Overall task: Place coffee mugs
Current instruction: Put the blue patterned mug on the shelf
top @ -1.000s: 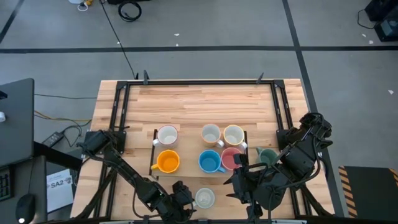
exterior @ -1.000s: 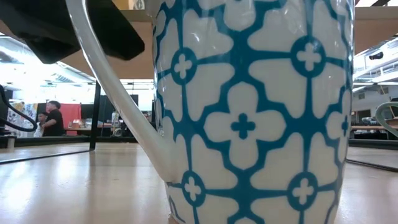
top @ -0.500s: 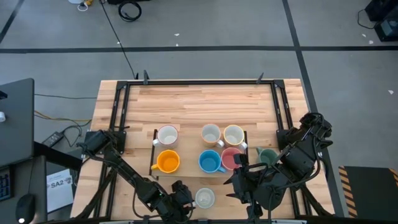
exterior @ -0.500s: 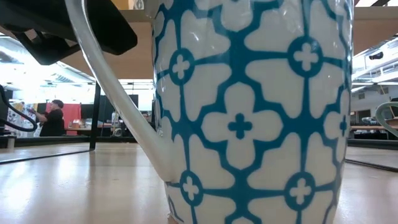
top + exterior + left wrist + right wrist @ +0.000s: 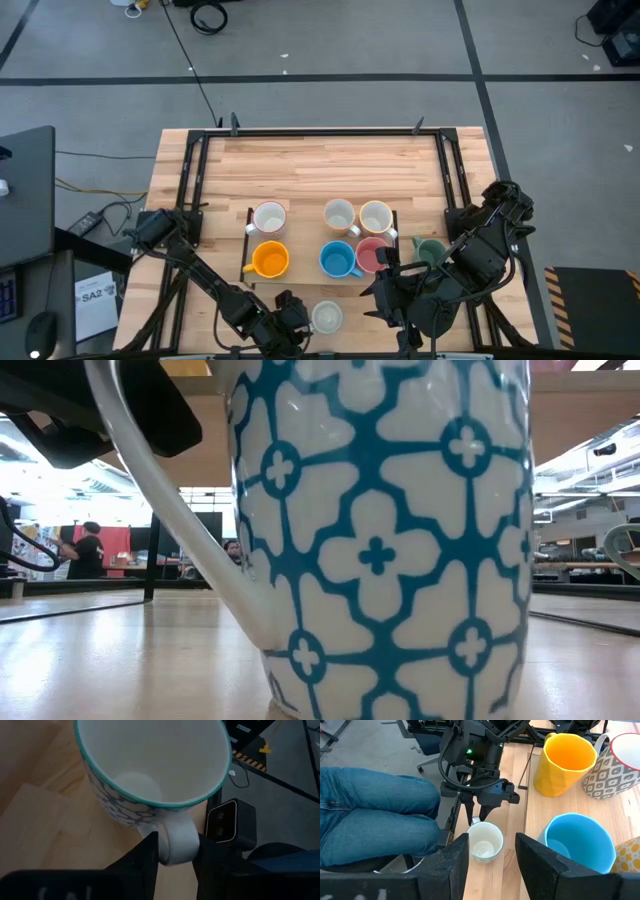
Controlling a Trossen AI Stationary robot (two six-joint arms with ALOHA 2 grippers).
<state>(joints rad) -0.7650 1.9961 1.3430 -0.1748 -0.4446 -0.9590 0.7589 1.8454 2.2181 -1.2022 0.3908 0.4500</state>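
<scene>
Since the earlier frame the patterned mug (image 5: 150,775) has shifted slightly; my left gripper (image 5: 175,852) clenches its handle, risking a tip off the worktop (image 5: 320,165) near edge.

Both arms are matte black, built of chunky jointed links with bundled black cables looping along them. The left gripper (image 5: 482,809) ends in two slim tapered black fingers and carries a small green indicator light (image 5: 468,752) on its housing. The right gripper (image 5: 492,862) has broad, flat black fingers with faint lettering across the wrist block.
</scene>
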